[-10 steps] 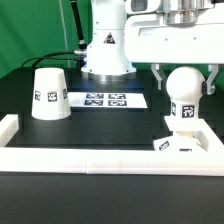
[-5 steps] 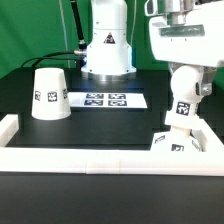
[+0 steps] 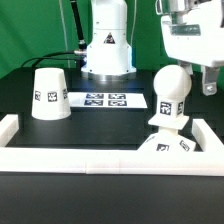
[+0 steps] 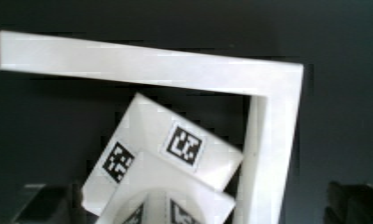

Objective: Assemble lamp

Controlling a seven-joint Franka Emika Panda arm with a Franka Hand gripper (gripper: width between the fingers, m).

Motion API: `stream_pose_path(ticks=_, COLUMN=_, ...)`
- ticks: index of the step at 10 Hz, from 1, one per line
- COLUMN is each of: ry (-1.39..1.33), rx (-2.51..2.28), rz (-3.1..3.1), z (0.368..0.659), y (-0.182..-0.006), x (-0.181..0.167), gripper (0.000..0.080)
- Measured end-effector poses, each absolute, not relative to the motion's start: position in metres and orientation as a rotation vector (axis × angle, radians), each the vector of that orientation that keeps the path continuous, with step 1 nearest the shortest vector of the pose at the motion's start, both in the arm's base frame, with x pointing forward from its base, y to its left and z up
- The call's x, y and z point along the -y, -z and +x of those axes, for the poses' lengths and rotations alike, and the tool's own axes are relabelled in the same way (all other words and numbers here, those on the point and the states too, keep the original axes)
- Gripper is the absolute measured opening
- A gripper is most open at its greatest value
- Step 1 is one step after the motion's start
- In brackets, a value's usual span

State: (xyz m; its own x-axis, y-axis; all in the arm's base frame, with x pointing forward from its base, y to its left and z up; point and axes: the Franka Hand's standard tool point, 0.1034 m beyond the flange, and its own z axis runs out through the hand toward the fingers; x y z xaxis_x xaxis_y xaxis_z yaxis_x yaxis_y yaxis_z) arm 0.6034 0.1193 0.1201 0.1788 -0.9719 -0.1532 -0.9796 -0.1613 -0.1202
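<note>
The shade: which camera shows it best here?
The exterior view. The shade stands mouth down on the table at that view's left, whole and unblocked, one tag facing the camera. The wrist view misses it, showing only the base and the bulb's lower part in the corner of the border rails.

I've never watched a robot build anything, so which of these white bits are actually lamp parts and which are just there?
Lamp parts: bulb, standing on the base; shade, apart on the exterior view's left.

Just there: marker board, border rails, table.
</note>
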Motion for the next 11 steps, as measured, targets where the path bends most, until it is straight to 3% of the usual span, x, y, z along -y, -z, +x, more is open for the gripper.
stream_pose_path(ticks=4, ry=-0.070, rx=-1.476, rz=-2.541, z=0.596, y=-0.150, x=-0.116, gripper=0.0699)
stream_pose_path(ticks=7, ry=-0.096, rx=-1.299, rz=-2.615, z=0.587, y=-0.184, x=-0.075, gripper=0.0699)
stream_pose_path(ticks=8, ry=-0.079, rx=-1.331, rz=-2.599, z=0.584, y=-0.188, x=-0.063, gripper=0.0699)
stream_pose_path(ticks=11, ry=-0.089, rx=-1.319, rz=-2.609, z=0.584, y=-0.183, x=-0.069, gripper=0.0699)
